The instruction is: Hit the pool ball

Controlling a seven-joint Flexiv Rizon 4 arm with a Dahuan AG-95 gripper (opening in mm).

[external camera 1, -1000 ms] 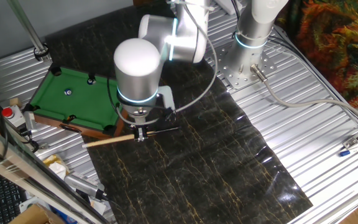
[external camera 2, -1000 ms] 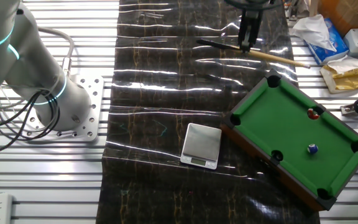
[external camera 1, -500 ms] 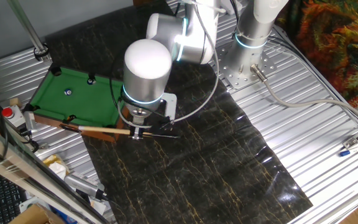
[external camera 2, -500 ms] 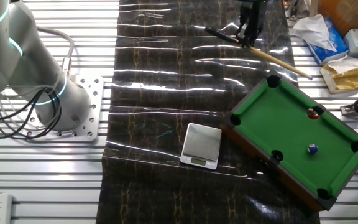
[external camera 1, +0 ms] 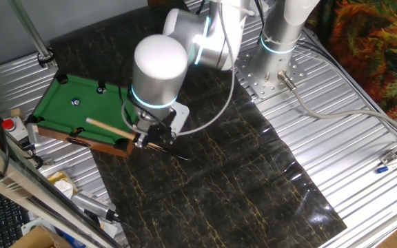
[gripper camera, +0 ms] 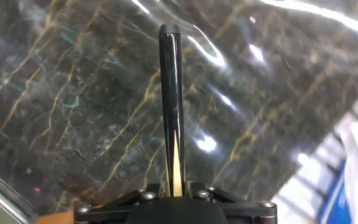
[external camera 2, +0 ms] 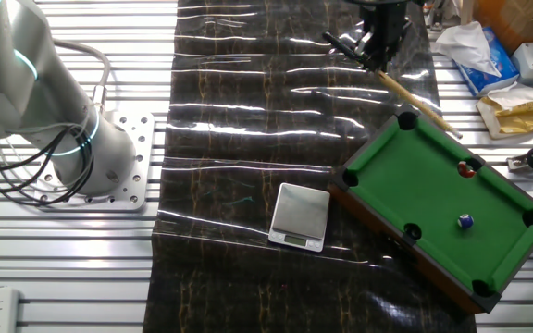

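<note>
The counter point(external camera 2: 248, 139) is covered by a dark marbled mat, with a small green pool table point(external camera 2: 442, 199) at its edge and a silver scale point(external camera 2: 301, 215) just beside that. The arm point(external camera 1: 158, 65) hangs over the mat near the pool table's corner. Its claw point(external camera 2: 375, 57) is clenched on a cue stick point(external camera 2: 415, 92), whose pale end reaches over the table's rail. The blue pool ball point(external camera 2: 465, 221) lies on the felt, well apart from the cue; a red ball point(external camera 2: 465, 168) sits near a side pocket.

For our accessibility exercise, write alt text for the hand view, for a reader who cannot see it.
A black-butted pool cue runs straight up the middle of the picture, held at the bottom edge by the robot's tool. Behind it lies a glossy dark marble-patterned mat with gold veins and bright glare streaks.
</note>
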